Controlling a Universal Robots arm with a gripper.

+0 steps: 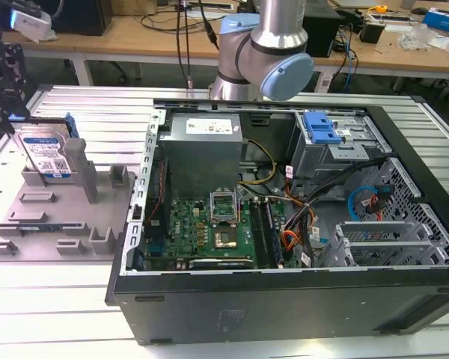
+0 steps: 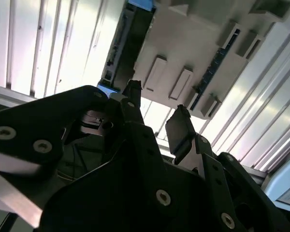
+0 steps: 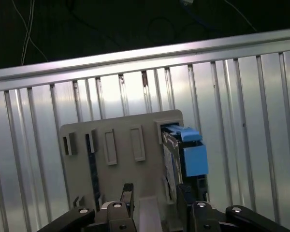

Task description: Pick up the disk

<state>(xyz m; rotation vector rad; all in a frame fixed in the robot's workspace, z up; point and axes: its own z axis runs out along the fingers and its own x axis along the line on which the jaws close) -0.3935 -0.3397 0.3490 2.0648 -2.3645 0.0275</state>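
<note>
Resting spot of the disk: the disk [image 1: 46,153] stands on its edge, leaning back, in the far corner of a grey fixture [image 1: 60,217] at the exterior view's left.
Disk face: silver with a white-and-blue label; a blue side rail shows on the disk [image 3: 191,157] in the first wrist view.
Disk in the second wrist view: the disk [image 2: 123,48] shows edge-on as a dark slab against the fixture [image 2: 193,43].
Fixture: a flat grey plate [image 3: 121,145] with upright pegs and slots, lying on the table.
Gripper: the gripper [image 1: 0,78] hangs near the disk, toward the exterior view's left, and is not touching it.
Jaws: spread apart and holding nothing; in both wrist views the two black fingers [image 3: 128,193] stand apart, with the fixture seen past the gripper [image 2: 157,113].
Table: ribbed metal table [image 1: 52,307] under everything.
Computer case: an open computer case [image 1: 284,307] lies just beside the fixture, toward the exterior view's right.
Drive cage: a blue-handled cage [image 1: 320,127] sits inside the case, well apart from the disk.
Arm: the silver and blue arm [image 1: 266,45] rises behind the case.
</note>
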